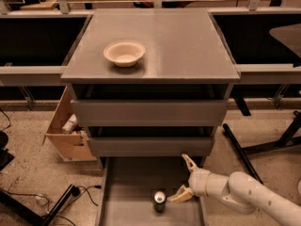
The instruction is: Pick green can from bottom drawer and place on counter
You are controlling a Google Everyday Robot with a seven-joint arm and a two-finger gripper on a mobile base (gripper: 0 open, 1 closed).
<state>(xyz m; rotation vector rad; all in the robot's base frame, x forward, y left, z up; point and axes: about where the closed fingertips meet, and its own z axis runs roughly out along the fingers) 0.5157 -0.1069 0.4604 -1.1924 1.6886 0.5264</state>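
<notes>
The task stands at the reach-and-grasp step: nothing has been lifted yet. The green can [160, 201] stands upright on the floor of the bottom drawer [127, 182], which is pulled out toward the camera, near the middle of the part that shows. The gripper [177, 178] is still above the drawer, up and to the can's right, its two fingers spread wide apart and holding nothing. The lower finger points at the can (whether it touches cannot be told), while the upper finger angles up toward the closed drawer front above.

The next move probably calls for shifting the gripper down and left so that the can sits between the fingers, then closing on its body and lifting it clear of the drawer's low side. After that comes a long rise to the counter [188, 46], where a pale bowl [124, 53] takes the left part.

The white arm [254, 197] comes in low from the lower right, forearm nearly level, wrist turned toward the can.
</notes>
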